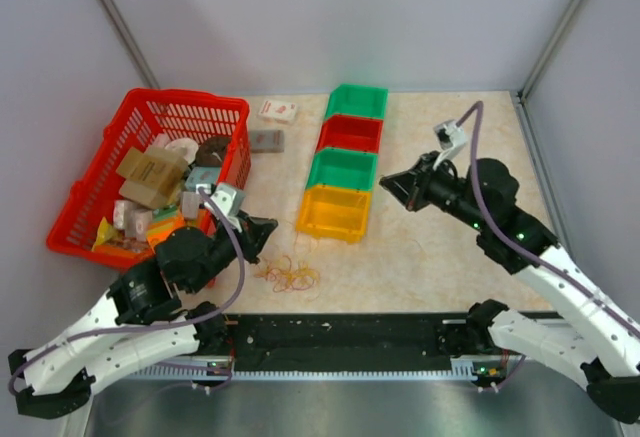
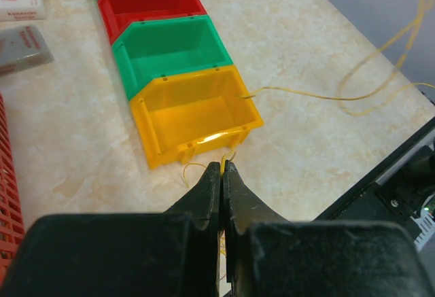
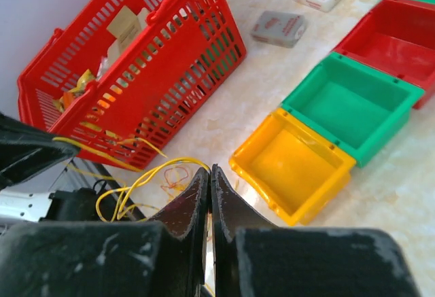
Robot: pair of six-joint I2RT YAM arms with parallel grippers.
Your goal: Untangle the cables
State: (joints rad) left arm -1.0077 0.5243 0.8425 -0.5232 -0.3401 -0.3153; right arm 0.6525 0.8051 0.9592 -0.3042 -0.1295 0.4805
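My left claw (image 2: 223, 168) is clenched on a yellow cable (image 2: 306, 95), my right claw (image 3: 209, 171) likewise. The other cables (image 1: 290, 277) lie tangled on the counter (image 1: 420, 257) just beside my left claw.

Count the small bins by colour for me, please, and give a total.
green bins: 2
red bin: 1
yellow bin: 1
Total: 4
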